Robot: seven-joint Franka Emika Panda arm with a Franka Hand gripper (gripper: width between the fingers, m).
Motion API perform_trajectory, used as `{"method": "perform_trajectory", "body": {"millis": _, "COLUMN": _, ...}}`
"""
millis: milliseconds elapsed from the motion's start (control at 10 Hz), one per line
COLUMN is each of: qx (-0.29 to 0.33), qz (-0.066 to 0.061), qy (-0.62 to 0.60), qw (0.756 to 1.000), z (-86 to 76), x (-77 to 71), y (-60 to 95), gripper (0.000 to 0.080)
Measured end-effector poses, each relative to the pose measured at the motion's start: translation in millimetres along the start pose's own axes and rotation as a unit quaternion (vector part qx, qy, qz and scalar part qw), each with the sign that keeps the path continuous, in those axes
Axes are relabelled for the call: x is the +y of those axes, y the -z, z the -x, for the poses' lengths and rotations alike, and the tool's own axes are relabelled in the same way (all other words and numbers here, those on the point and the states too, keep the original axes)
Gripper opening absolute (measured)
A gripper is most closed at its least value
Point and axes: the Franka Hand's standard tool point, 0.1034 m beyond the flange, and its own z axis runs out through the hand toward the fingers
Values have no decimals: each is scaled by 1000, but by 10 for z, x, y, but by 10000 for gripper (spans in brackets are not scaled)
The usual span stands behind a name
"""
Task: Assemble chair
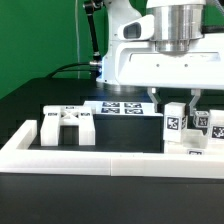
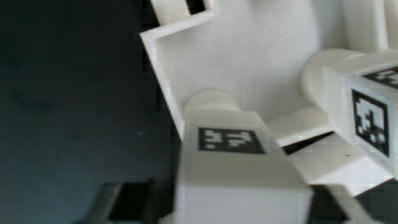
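I read claw (image 1: 187,104) closing around a tagged post (image 2: 228,142) | post stands in the cluster (image 1: 177,123) at exterior view's right, just behind wall (image 1: 90,157) | bracket (image 1: 66,126) sits at exterior view's left, well apart | marker board (image 1: 120,107) lies between them, farther back

Counter (image 1: 25,115): black, matte surface. A long, low white border wall (image 1: 90,158) runs across the counter and turns back at the corner on the exterior view's left. The marker board (image 1: 118,107) lies flat toward the rear edge, tags facing up. Behind the rear edge is a green backdrop (image 1: 40,35), and a black cable (image 1: 72,68) runs across it.
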Motion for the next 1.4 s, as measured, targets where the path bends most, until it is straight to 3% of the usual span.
{"method": "perform_trajectory", "body": {"millis": 700, "qx": -1, "qz": 0, "qy": -173, "qw": 985, "z": 5, "x": -2, "y": -6, "gripper": 291}}
{"method": "perform_trajectory", "body": {"millis": 900, "qx": -2, "qz": -4, "qy": -279, "qw": 960, "z": 12, "x": -10, "y": -12, "gripper": 291}}
{"method": "perform_trajectory", "body": {"millis": 1200, "qx": -3, "qz": -5, "qy": -431, "qw": 902, "z": 27, "x": -38, "y": -19, "gripper": 291}}
{"method": "perform_trajectory", "body": {"millis": 1400, "qx": -7, "qz": -8, "qy": -528, "qw": 849, "z": 42, "x": -64, "y": -24, "gripper": 291}}
